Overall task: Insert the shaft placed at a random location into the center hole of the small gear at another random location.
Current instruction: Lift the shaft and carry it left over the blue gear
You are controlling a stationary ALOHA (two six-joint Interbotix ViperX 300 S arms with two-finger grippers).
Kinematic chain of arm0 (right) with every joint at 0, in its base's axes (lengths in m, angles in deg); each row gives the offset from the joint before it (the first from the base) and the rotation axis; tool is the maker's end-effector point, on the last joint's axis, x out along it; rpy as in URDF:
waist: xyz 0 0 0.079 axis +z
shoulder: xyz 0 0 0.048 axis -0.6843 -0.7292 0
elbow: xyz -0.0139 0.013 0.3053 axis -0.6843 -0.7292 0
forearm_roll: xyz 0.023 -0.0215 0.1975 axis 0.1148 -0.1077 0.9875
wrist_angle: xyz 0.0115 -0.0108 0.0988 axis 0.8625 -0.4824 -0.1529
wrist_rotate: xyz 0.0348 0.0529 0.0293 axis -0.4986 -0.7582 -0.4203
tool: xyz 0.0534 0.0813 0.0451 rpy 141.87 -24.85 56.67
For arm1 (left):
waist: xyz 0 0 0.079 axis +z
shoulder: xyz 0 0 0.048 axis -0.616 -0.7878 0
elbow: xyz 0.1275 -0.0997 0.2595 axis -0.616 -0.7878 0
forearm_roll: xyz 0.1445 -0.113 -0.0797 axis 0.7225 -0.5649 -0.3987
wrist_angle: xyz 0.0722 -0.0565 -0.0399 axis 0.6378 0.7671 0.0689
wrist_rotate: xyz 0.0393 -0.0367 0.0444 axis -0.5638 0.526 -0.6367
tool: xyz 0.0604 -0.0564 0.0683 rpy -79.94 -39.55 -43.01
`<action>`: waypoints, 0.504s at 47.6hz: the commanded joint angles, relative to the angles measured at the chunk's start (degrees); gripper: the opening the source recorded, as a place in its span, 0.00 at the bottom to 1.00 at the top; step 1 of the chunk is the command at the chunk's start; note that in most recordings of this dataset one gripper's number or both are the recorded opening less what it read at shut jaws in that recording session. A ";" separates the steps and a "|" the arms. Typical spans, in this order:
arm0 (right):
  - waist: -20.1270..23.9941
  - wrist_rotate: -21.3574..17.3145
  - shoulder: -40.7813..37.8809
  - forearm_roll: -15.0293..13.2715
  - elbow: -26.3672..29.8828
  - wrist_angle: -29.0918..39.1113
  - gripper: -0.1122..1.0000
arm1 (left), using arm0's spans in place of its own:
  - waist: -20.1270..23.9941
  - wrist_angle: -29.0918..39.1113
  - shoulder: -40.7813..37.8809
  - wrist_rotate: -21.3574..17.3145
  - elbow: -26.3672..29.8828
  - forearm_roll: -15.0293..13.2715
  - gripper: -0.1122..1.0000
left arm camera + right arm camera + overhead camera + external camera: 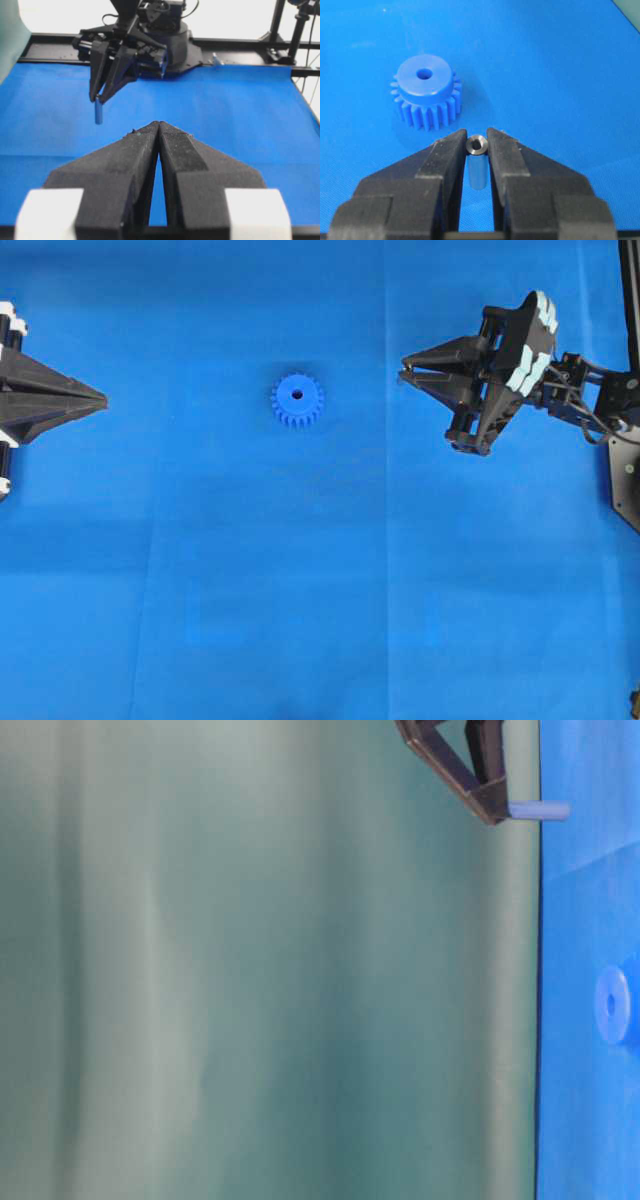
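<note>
The small gear (297, 400) is a bright-blue toothed wheel lying flat on the blue mat, its center hole (424, 74) dark, round and facing up. My right gripper (477, 137) is shut on the shaft (478, 170), a short blue pin pinched upright near its shiny top end. The shaft (98, 113) hangs below the fingertips, above the mat. This gripper (405, 370) is to the right of the gear and apart from it. Far left, my left gripper (100, 398) is shut with nothing in it (159, 123).
The blue mat (320, 620) covers the whole table. A green backdrop (250, 970) stands behind it. The right arm's base (170, 35) and black frame rails (245, 45) line the far edge in the left wrist view.
</note>
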 commanded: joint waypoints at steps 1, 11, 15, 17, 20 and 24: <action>0.09 0.09 0.97 0.09 1.05 0.09 0.13 | 0.00 -0.53 -0.18 0.00 0.62 0.09 0.12; 0.09 0.09 0.62 0.09 1.67 0.09 0.13 | 0.00 -0.53 -0.18 0.00 0.62 0.00 0.12; 0.26 0.18 -0.53 0.00 3.08 0.18 0.13 | 0.00 -0.53 -0.18 0.00 0.62 0.09 0.12; 0.44 0.09 -1.41 0.09 4.04 0.18 0.13 | 0.00 -0.53 -0.18 0.00 0.62 0.09 0.12; 0.79 0.09 -2.90 0.00 5.80 0.18 0.13 | 0.00 -0.53 -0.18 0.00 0.62 0.00 0.12; 1.23 0.18 -5.19 -0.09 8.53 0.44 0.13 | 0.00 -0.62 -0.18 0.00 0.62 0.09 0.12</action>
